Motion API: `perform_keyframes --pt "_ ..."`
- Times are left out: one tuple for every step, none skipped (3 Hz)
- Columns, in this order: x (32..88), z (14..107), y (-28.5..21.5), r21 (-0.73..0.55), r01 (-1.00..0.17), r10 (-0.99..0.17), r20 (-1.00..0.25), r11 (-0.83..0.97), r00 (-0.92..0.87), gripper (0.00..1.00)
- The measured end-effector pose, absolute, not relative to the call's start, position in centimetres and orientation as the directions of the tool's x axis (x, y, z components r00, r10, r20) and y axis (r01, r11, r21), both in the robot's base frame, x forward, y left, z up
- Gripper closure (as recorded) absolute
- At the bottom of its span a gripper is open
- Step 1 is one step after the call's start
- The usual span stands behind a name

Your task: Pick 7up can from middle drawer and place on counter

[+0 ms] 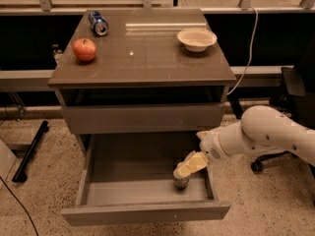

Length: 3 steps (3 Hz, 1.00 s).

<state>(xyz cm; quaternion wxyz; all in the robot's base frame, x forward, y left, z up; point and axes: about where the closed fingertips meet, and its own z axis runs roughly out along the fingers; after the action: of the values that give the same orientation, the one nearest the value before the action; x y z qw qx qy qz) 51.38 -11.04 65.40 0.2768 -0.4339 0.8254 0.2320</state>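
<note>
The 7up can (pixel 181 180) stands upright in the front right part of the open middle drawer (pixel 145 212), which is pulled out below the counter (pixel 142 58). My gripper (pixel 190 164), pale yellow at the end of a white arm coming in from the right, is down inside the drawer, right over the can's top and covering its upper part. Only the can's lower, dull silvery body shows.
On the counter are a red apple (pixel 84 49) at the left, a blue can (pixel 98 23) lying at the back left and a white bowl (pixel 197 39) at the back right. A closed drawer front (pixel 142 118) sits above the open drawer. An office chair base (pixel 258 165) stands at the right.
</note>
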Motion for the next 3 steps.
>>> perform_keyframes --pt "51.8 61.6 -10.5 0.186 -0.829 -0.577 -0.638 0.528 -0.511 0.00" --pt "52.4 57.5 -10.7 0.227 -0.799 -0.557 -0.612 0.556 -0.561 0.00" --pt "52.9 53.9 -10.4 0.265 -0.773 -0.536 -0.591 0.576 -0.603 0.00"
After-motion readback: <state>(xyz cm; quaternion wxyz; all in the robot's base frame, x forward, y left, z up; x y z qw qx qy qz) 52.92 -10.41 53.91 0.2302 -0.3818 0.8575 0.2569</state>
